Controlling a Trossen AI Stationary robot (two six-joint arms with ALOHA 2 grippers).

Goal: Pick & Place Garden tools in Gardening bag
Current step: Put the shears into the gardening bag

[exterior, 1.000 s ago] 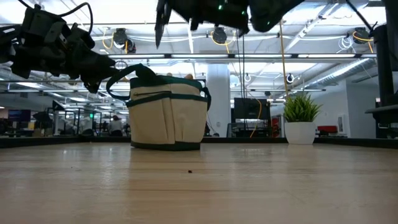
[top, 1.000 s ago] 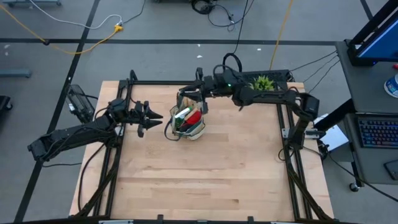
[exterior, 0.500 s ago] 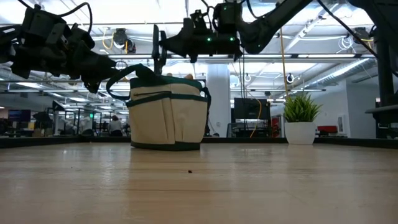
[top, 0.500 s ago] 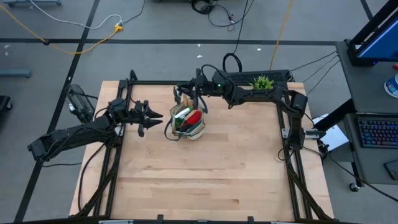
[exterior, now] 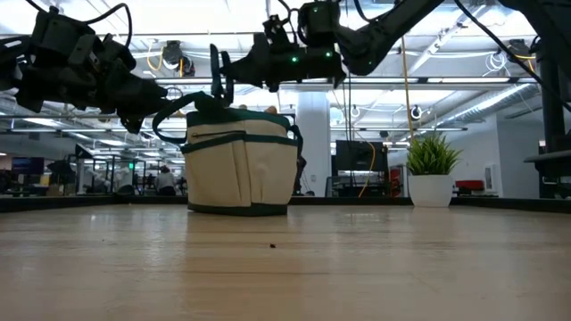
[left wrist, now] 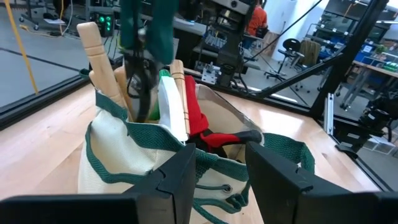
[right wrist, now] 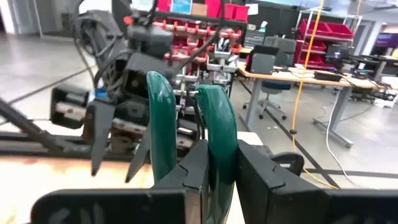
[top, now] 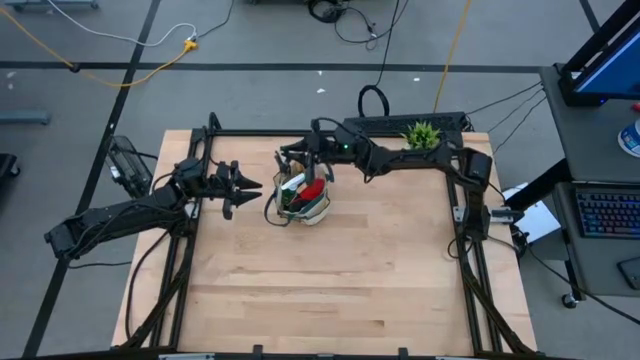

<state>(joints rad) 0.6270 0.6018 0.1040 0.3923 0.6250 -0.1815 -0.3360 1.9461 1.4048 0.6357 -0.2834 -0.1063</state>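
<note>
The beige gardening bag (top: pixel 303 197) with green trim stands on its base at the table's far middle. Wooden tool handles (left wrist: pixel 99 56) and a red glove (left wrist: pixel 196 118) stick out of it. My left gripper (exterior: pixel 143 116) is just left of the bag, part open and empty. My right gripper (exterior: pixel 234 67) reaches in level from the right, above the bag's rim, shut on green-handled pruning shears (left wrist: pixel 146 43). Their dark blades (left wrist: pixel 140 93) hang down at the bag's mouth. My left gripper holds nothing between its two fingers, coming level from the table's left. The bag's loop handle hangs slack, clear of the fingers. The bag stays standing on the table. My right gripper pinches one of the shears' two green handles (right wrist: pixel 214 124) between its fingers. It comes level from the table's right, and the fingers lie across that handle. The shears hang upright, blades down, lifted over the bag's mouth; whether they touch the tools inside I cannot tell.
A small potted plant (top: pixel 422 133) stands at the far right, behind the right arm. Black frame rails (top: pixel 190 240) run along the table's left and right sides. The wide near half of the wooden tabletop (top: pixel 330 290) lies bare.
My right gripper has come down and moved toward the table's left with the shears, from well above the bag to just over its rim. The shears stay upright, their blades now at the bag's mouth. The bag has not moved.
</note>
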